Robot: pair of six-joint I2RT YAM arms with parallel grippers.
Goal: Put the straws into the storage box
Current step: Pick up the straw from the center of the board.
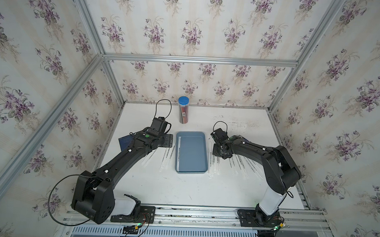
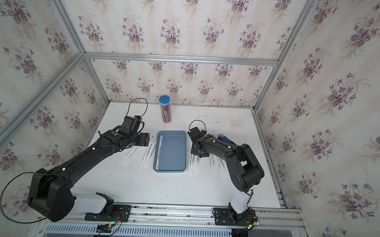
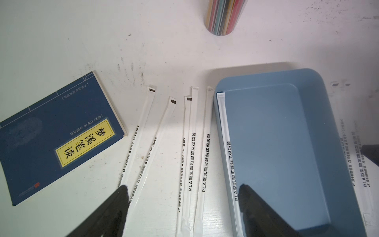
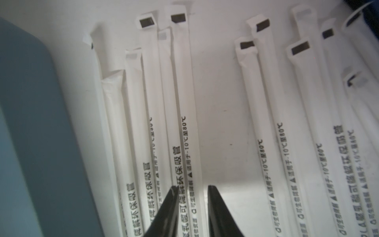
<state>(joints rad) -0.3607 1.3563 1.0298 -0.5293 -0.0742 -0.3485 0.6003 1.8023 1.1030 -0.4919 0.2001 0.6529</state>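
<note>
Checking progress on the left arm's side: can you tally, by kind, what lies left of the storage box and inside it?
Straws left of the storage box: 5
Straw inside it: 1
Book: 1
Total: 7

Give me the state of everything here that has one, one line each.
storage box: upright on the table, boxed straw lying along a long wall.
loose straws: wrapped, flat on the table, both sides of the box.
pencil tube: standing, blue cap on.
book: closed, lying flat.
left gripper: open, holding nothing.
right gripper: jaws a narrow gap apart around loose straws; grip unclear.
</note>
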